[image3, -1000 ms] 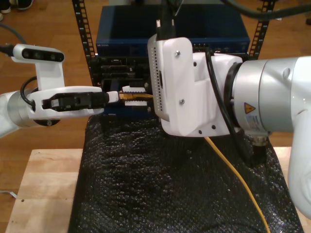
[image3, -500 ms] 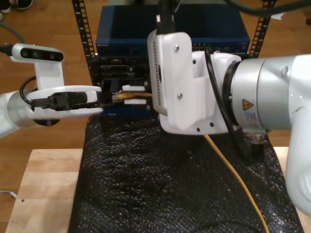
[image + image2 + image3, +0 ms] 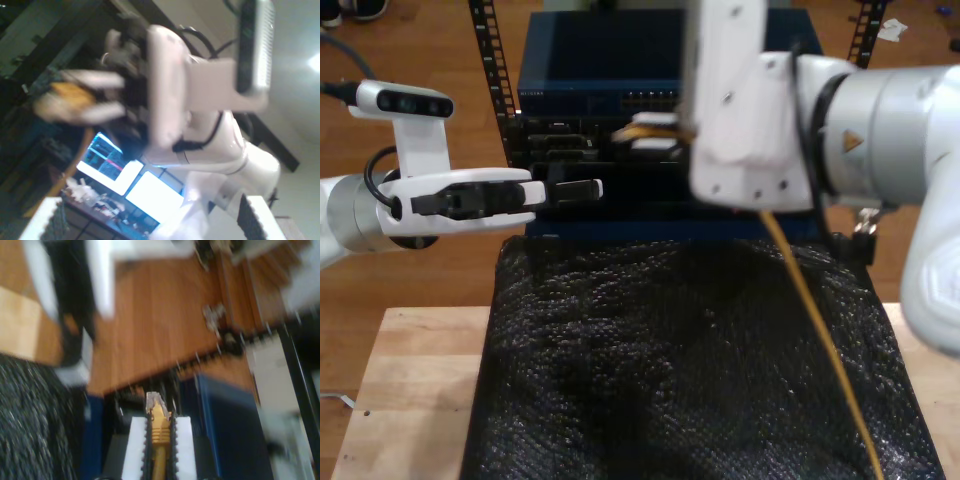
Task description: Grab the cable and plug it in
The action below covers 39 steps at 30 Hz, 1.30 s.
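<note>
Cable (image 3: 159, 427) sits clamped in my second gripper (image 3: 159, 440), facing the rack (image 3: 660, 70).

An arm from the exterior view's right holds the yellow cable (image 3: 810, 310) before the blue rack unit (image 3: 600, 70); an arm's gripper (image 3: 588, 188) hangs apart at that view's left; black bubble wrap (image 3: 650, 370) covers the wooden table (image 3: 405, 390).

The cable (image 3: 817, 330) has a smooth yellow-orange plastic jacket and a clear plastic plug (image 3: 155, 401), the arm covers (image 3: 745, 95) are glossy white plastic, the mat (image 3: 680, 370) is glossy black bubble wrap, and the table (image 3: 405, 390) is pale matt wood over a glossier brown wooden floor (image 3: 410, 50).
</note>
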Tool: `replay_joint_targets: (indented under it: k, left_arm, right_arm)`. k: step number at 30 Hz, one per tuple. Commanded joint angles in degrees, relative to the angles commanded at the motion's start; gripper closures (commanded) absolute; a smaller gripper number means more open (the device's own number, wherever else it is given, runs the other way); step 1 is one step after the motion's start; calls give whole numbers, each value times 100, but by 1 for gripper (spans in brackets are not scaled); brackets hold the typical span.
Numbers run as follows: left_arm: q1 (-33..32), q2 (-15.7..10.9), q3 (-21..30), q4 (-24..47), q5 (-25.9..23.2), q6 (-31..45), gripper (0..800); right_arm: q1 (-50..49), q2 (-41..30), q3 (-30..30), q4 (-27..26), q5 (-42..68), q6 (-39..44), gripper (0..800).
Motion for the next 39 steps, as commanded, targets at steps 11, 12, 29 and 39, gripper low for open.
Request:
replay_joint_targets:
  k: [11,12,29,39]
  left_arm:
    - [237,-202,-730,888,-642,0,2]
    - [246,-220,-774,1002,-730,0,2]
    - [290,-853,-1055,3262,-2057,712,2]
    - [457,-941,-1064,4211,-2198,1064,2]
  right_arm:
    - [-404,334,70,-114,35,264,800]
    - [-475,378,105,-114,53,264,800]
    - [-1310,730,413,-492,-149,316,800]
    - [-1301,1204,695,-765,-1741,316,800]
